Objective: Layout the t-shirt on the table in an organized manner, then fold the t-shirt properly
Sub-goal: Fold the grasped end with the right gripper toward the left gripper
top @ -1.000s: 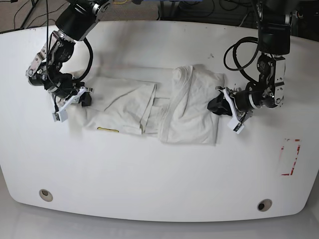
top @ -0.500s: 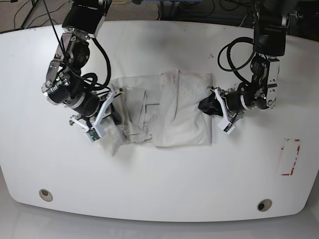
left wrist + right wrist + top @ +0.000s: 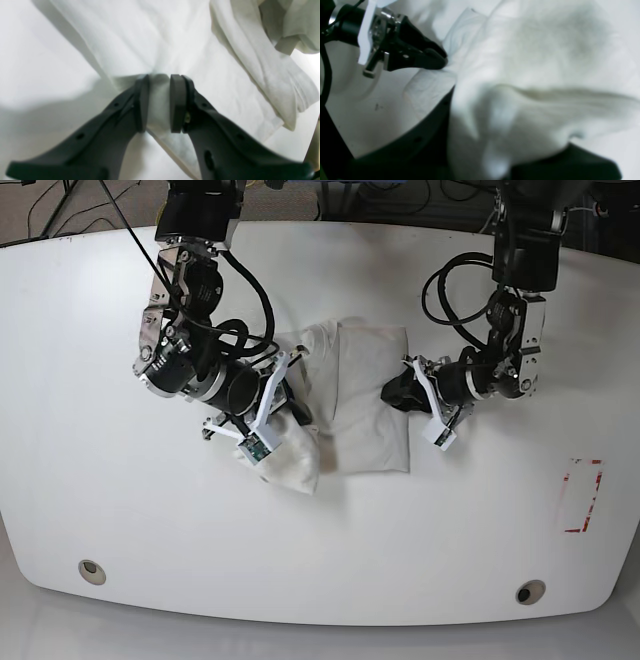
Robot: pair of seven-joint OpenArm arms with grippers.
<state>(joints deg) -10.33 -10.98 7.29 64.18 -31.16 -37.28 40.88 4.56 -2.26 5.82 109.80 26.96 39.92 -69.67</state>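
Observation:
The white t-shirt (image 3: 372, 405) lies bunched in a narrow pile mid-table, with no graphic showing. On the base view's right, my left gripper (image 3: 396, 394) is low at the pile's right edge. The left wrist view shows that gripper (image 3: 159, 85) shut on a fold of t-shirt (image 3: 175, 37) cloth. My right gripper (image 3: 292, 412) is at the pile's left, shut on a wad of the t-shirt that hangs down in front (image 3: 292, 465). In the right wrist view, t-shirt (image 3: 532, 75) cloth drapes over its dark finger (image 3: 425, 135) and hides the tips. The left gripper (image 3: 437, 60) shows there too.
The glossy white table (image 3: 320, 560) has two metal grommet holes near the front, one left (image 3: 92, 571) and one right (image 3: 530, 591). A red-outlined rectangle (image 3: 582, 495) is marked at the right. Black cables (image 3: 450, 290) loop by the arm on that side.
My right gripper has carried the t-shirt's left end rightward and toward the front, bunching the cloth narrower. The left gripper has drifted a little left, still gripping the cloth.

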